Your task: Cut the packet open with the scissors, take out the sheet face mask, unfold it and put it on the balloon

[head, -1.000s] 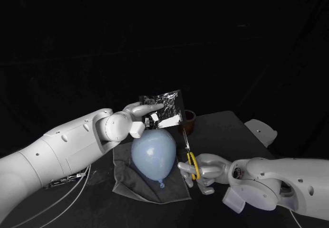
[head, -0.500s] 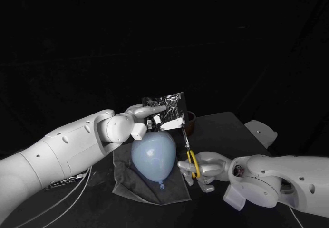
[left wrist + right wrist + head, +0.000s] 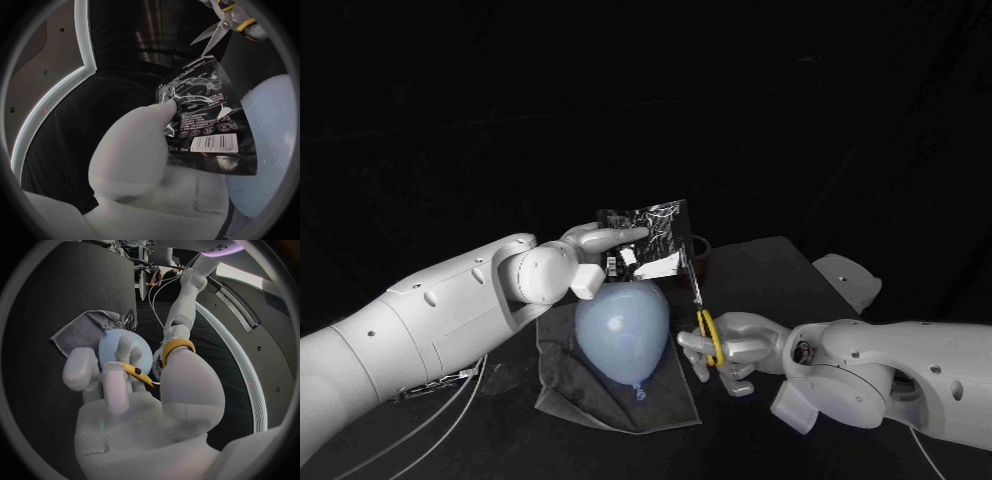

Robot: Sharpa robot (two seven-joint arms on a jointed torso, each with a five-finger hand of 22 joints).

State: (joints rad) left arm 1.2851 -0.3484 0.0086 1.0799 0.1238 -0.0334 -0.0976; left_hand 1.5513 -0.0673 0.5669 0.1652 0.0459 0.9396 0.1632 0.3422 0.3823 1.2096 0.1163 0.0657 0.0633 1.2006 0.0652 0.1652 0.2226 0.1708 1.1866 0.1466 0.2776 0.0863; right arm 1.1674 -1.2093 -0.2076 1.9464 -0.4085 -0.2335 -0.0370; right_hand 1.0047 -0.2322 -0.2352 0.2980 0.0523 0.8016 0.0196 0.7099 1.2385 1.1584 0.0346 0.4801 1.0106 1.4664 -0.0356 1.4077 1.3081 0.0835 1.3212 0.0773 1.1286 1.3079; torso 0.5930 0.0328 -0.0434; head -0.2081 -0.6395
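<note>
Scissors (image 3: 702,320), yellow-handled steel, are gripped by right hand (image 3: 730,352); left hand (image 3: 593,247) pinches shiny black foil packet (image 3: 653,233) above pale-blue balloon (image 3: 620,326).

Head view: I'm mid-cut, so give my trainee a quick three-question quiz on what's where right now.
1. True or false: the left hand holds the packet up above the balloon.
2. What grips the scissors? A) the right hand B) the left hand C) neither hand
3. Fill in: the balloon rests on a grey ____.

Key: 1 true; 2 A; 3 cloth.
</note>
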